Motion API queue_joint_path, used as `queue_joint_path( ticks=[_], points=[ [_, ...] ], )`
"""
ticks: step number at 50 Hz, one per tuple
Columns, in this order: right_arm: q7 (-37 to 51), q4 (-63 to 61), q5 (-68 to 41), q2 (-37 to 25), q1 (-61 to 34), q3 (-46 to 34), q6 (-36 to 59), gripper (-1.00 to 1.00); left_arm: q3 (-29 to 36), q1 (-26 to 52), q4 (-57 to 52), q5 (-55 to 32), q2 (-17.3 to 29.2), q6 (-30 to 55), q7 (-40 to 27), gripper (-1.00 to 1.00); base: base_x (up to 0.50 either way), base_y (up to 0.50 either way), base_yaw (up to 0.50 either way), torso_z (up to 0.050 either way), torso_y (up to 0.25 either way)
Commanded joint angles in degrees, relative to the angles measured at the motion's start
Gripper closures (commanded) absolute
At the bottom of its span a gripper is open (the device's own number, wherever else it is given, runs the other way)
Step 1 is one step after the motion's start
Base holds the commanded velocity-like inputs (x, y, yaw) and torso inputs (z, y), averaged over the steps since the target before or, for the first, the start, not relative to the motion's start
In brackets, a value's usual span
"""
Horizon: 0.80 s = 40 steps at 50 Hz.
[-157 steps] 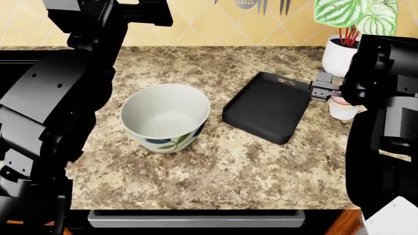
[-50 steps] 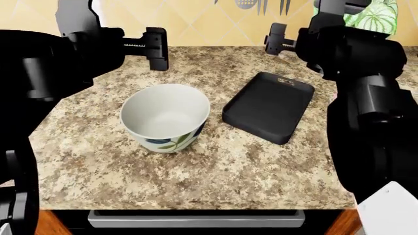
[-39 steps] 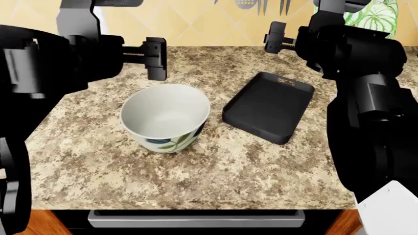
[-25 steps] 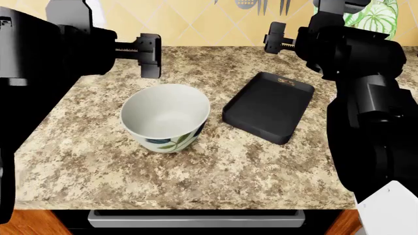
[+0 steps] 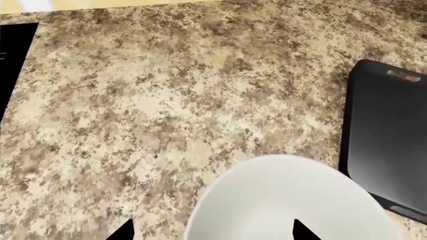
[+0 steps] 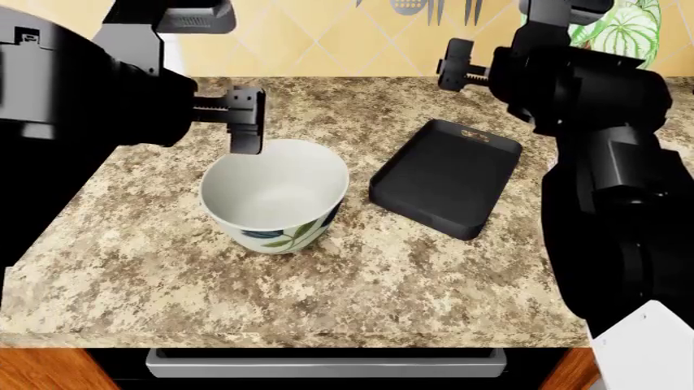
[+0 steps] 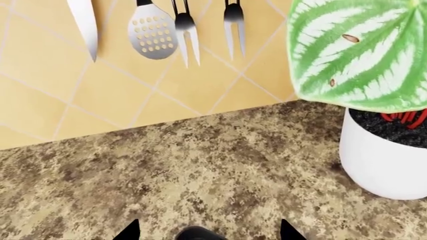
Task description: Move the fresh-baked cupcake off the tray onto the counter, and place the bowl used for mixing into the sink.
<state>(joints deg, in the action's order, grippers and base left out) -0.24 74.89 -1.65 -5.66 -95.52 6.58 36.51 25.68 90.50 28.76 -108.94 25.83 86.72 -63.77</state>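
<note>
my left fingers (image 6: 246,120) are spread wide, grasping nothing, poised just over the far rim of the bowl (image 6: 276,195), one tip at each side in the wrist view. my right fingers (image 6: 457,63) are also released and empty, high beyond the tray (image 6: 447,177), near a plant pot (image 7: 383,157). bowl and tray sit on the bench (image 6: 379,276). i see no readable writing.

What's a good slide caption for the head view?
Left gripper hovers at the bowl's rim beside the empty tray.

Speckled counter (image 6: 434,276), black tray (image 6: 444,175)
</note>
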Motion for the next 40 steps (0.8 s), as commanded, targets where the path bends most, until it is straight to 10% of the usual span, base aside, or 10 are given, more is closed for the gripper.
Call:
queue_joint_path(
  ticks=[1, 40],
  points=[
    [0.01, 0.02, 0.24, 0.0, 0.39, 0.28, -0.08, -1.0, 2.87, -0.68, 2.31, -0.39, 0.52, -0.73, 1.46, -1.0, 0.0, 0.0, 0.0, 0.0, 0.0],
    [-0.42, 0.04, 1.06, 0.17, 0.59, 0.73, 0.22, -1.0, 8.85, -1.49, 5.0, 0.51, 1.33, -2.6, 7.47, -1.0, 0.0, 0.0, 0.0, 0.0, 0.0]
  ],
)
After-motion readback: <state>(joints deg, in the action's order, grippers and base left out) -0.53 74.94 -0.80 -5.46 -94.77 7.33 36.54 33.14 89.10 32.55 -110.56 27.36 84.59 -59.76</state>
